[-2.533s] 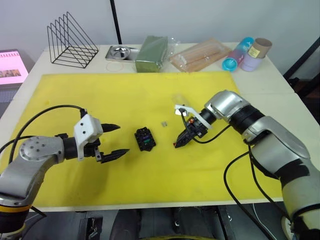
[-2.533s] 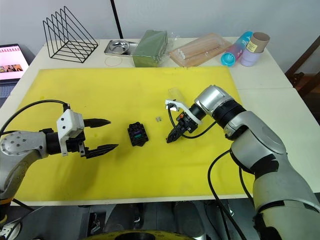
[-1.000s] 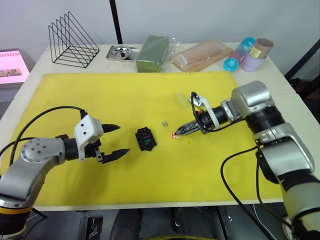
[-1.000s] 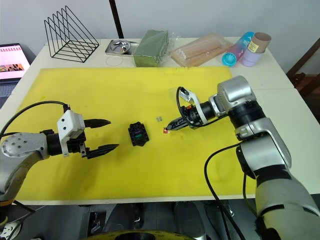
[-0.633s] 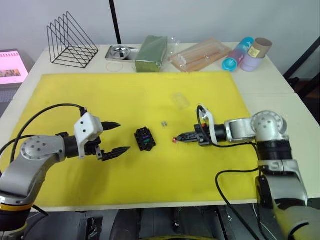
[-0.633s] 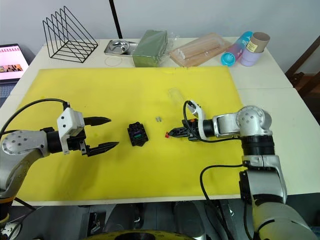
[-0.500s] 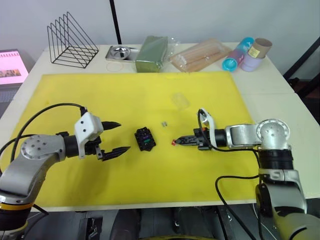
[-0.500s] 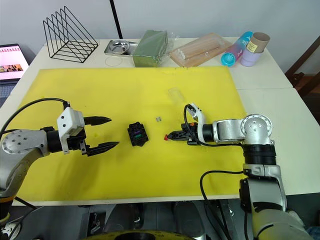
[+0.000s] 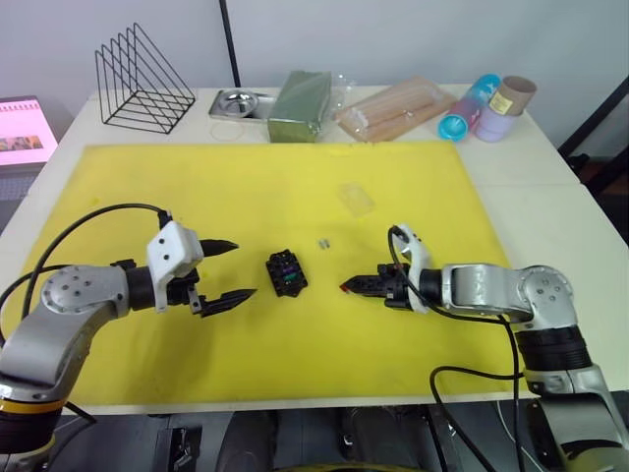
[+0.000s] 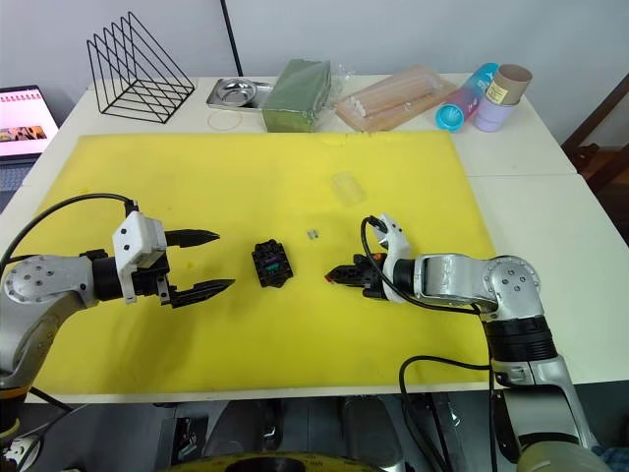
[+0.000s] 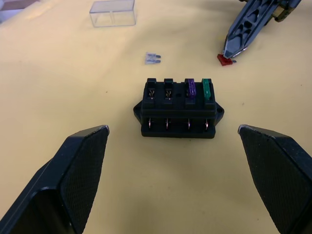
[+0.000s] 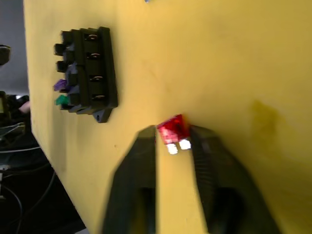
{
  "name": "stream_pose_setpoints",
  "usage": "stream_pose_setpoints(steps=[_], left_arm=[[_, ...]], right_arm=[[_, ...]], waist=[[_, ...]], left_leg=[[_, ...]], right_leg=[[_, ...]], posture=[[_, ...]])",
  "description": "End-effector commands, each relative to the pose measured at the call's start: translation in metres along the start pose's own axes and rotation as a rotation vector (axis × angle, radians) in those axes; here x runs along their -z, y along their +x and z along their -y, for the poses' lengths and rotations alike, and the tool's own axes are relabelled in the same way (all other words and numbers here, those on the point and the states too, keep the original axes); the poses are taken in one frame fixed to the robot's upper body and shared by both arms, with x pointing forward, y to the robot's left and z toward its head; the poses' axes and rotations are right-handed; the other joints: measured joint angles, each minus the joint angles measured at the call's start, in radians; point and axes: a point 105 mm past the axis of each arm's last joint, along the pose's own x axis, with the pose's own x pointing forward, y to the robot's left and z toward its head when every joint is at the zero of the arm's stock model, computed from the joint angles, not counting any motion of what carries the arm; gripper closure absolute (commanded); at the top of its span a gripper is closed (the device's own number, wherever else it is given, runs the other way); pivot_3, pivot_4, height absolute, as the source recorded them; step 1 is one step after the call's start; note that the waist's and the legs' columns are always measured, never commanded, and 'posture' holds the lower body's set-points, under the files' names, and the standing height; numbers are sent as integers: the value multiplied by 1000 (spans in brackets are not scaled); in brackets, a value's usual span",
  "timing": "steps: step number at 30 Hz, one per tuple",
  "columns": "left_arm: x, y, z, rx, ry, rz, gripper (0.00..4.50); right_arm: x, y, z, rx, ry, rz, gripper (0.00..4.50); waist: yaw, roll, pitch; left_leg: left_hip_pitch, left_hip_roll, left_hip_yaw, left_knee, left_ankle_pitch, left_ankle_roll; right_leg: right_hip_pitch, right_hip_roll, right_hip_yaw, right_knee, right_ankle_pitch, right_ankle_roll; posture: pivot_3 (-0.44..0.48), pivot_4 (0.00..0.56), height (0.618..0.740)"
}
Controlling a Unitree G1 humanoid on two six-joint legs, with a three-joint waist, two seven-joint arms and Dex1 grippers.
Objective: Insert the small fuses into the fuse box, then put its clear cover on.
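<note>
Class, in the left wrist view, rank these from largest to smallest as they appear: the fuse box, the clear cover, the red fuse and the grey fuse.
1. Fuse box, though it lies nearest the camera.
2. Clear cover, farther off, so its true size is unsure.
3. Red fuse and grey fuse: they look alike, so no ranking.

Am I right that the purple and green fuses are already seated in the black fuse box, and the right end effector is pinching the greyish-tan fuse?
Not quite: the right end effector is pinching the small red blade fuse, as the right wrist view shows. The greyish-tan fuse lies loose on the yellow mat. The purple fuse and green fuse are indeed seated in the black fuse box.
</note>
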Motion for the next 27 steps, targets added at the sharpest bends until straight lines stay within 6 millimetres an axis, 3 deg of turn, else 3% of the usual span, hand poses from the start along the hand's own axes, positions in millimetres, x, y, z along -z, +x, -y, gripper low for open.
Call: stream_pose_setpoints(steps=[1, 7, 8, 15, 17, 18, 20, 24, 27], left_arm=[[-6, -1, 1, -3, 31, 16, 0], [-6, -2, -1, -7, 34, 14, 0], [-6, -2, -2, -7, 35, 14, 0], [-7, -3, -5, -14, 40, 18, 0], [-8, -3, -6, -12, 43, 18, 0], [-9, -3, -6, -11, 46, 18, 0], [-9, -4, -6, -8, 48, 17, 0], [-10, -5, -7, -6, 52, 14, 0], [-10, -6, -6, -3, 53, 11, 0]], right_arm=[[-11, -15, -6, 2, -76, 9, 2168], [-17, -36, -21, -37, -237, -82, 144], [-19, -39, -25, -42, -272, -86, 27], [-44, -46, -67, -170, -587, -83, 27], [-63, -42, -69, -157, -724, 10, 27], [-82, -42, -72, -126, -861, 152, 27], [-102, -43, -77, -89, -1064, 311, 27], [-88, -28, -68, -180, -1185, 93, 27], [-81, -23, -65, -275, -1014, -100, 27]], waist=[[2, 0, 0], [2, 0, 0], [2, 0, 0], [0, 0, 0], [1, 0, 0], [2, 0, 0], [5, 0, 0], [3, 0, 0], [-2, 0, 0]], left_leg=[[0, 0, 0, 0, 0, 0], [0, 0, 0, 0, 0, 0], [-1, 0, 0, 0, 0, 0], [-2, 1, 0, -1, 0, 0], [-3, 1, 0, 0, 0, 0], [-3, 1, 0, 0, 0, 0], [-5, 0, 0, 1, 0, 0], [-9, 0, 1, 3, 0, 0], [-9, 0, 1, 3, 0, 0]], right_leg=[[0, 0, 0, 0, 0, 0], [1, -1, 0, -2, 0, 1], [0, 0, 0, -2, 0, 1], [-2, 1, 0, -2, 0, 0], [-3, 1, -1, -2, 0, 0], [-3, 0, -1, -2, 0, 0], [-4, -1, -1, -2, 0, 1], [-7, -2, -1, -3, 2, 3], [-7, -2, -1, -2, 3, 3]], posture=[[0, 150, 740], [0, 150, 740], [0, 150, 740], [0, 150, 740], [0, 150, 740], [0, 150, 740], [0, 150, 740], [0, 150, 740], [0, 150, 740]])
